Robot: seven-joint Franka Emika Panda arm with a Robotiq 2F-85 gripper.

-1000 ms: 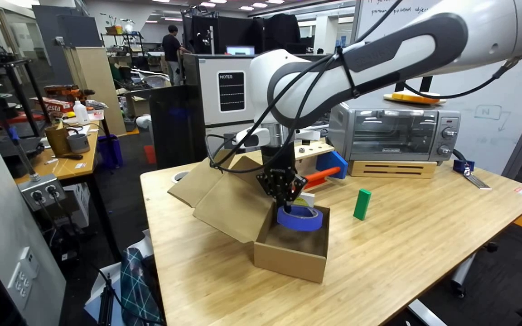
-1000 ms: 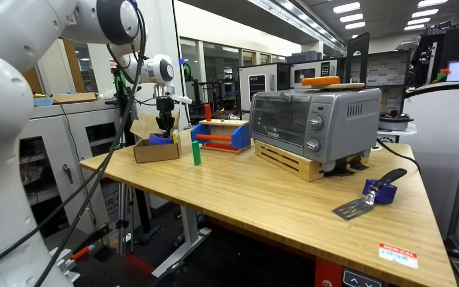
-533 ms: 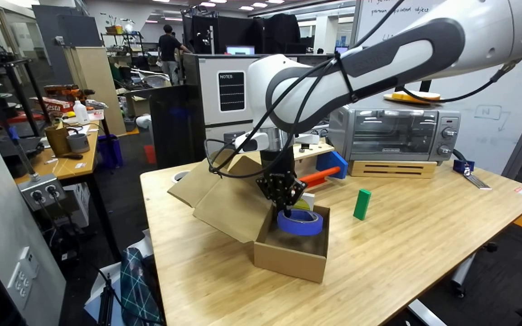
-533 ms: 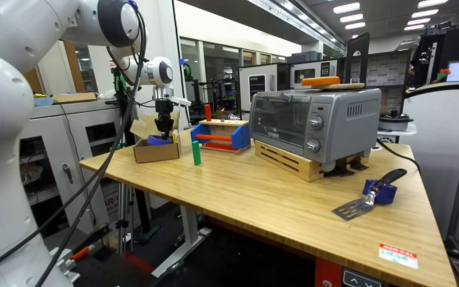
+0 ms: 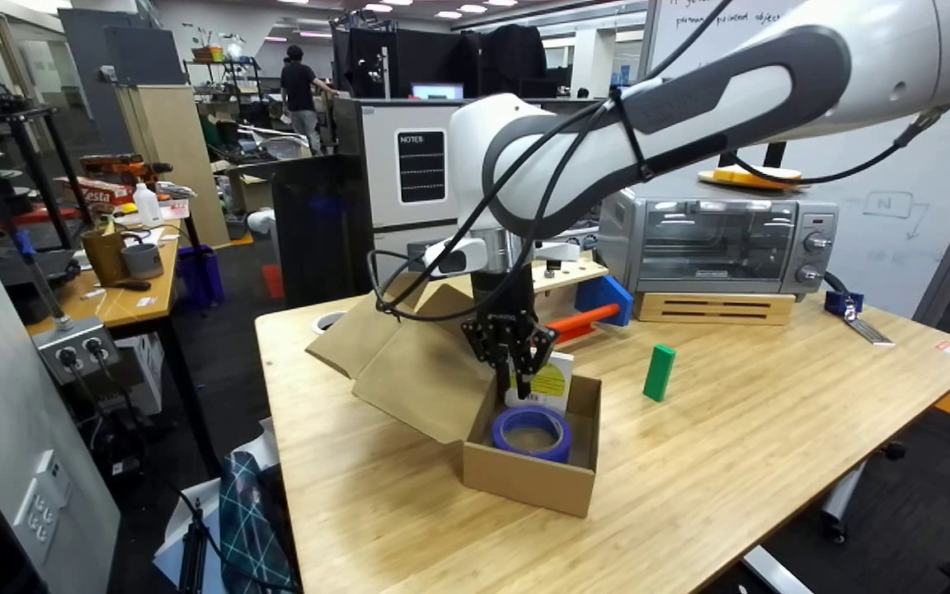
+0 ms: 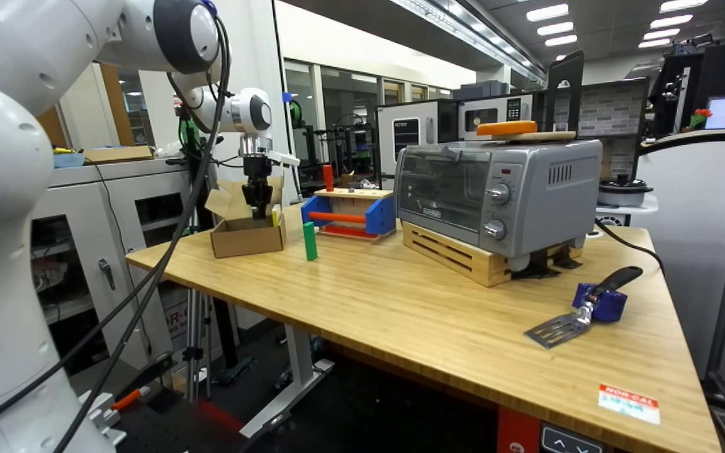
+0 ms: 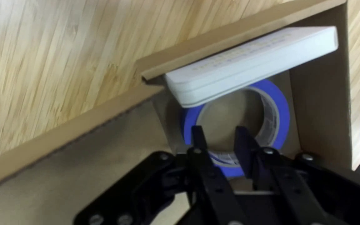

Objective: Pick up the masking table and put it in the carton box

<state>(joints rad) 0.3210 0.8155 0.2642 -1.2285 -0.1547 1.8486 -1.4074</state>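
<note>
The masking tape, a flat blue ring, lies inside the carton box in an exterior view (image 5: 563,441) and in the wrist view (image 7: 282,115). Box walls hide it in an exterior view. The brown carton box shows in both exterior views (image 5: 527,483) (image 6: 248,241), with its flaps open; its inner wall shows in the wrist view (image 7: 322,90). My gripper points down over the box in both exterior views (image 5: 514,389) (image 6: 258,216). In the wrist view my gripper (image 7: 219,129) has its fingers apart with nothing between them, above the ring.
A white box with a yellow print (image 5: 553,384) stands inside the carton against a wall, partly over the ring in the wrist view (image 7: 252,72). A green block (image 5: 659,373), a red-and-blue toy rack (image 6: 380,214), a toaster oven (image 6: 450,182) and a spatula (image 6: 564,327) are on the table.
The tape hung from my gripper over the box and went down a little. Now it has left the fingers and lies lower in the box. My gripper has opened.
</note>
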